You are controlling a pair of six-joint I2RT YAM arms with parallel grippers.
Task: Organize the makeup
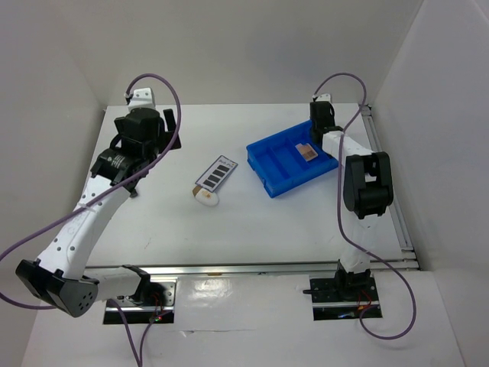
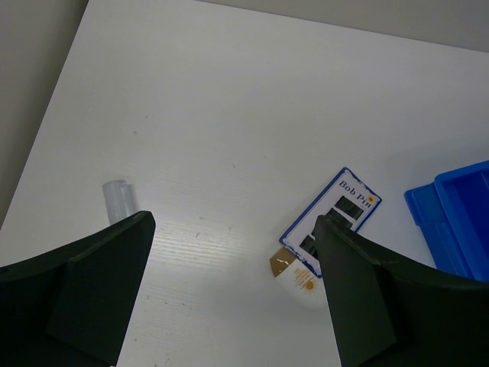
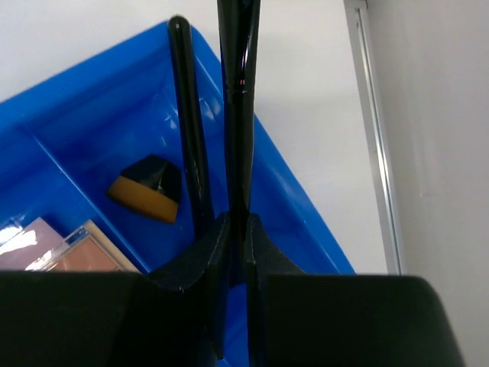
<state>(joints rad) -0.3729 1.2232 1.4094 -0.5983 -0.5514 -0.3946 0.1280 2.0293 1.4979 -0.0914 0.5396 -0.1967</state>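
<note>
My right gripper [image 3: 238, 229] is shut on a thin black brush [image 3: 238, 107], held over the far right corner of the blue tray [image 3: 306, 206]. A second black brush [image 3: 187, 122] lies in the tray, with a tan-and-black sponge [image 3: 149, 189] and a pink compact [image 3: 76, 248] beside it. Out on the table, a white blue-edged card of dark pins [image 1: 215, 173] lies touching a white egg-shaped sponge with a tan base [image 1: 206, 197]. My left gripper [image 2: 233, 229] hangs open above the table left of that card [image 2: 340, 210] and sponge [image 2: 298, 279], holding nothing.
The blue tray [image 1: 263, 164] sits at the back right, with my right gripper [image 1: 321, 126] at its far edge. A small clear tube [image 2: 117, 200] lies on the table left of my left gripper [image 1: 145, 141]. Walls close in on both sides. A metal rail [image 3: 374, 138] runs along the table's right edge.
</note>
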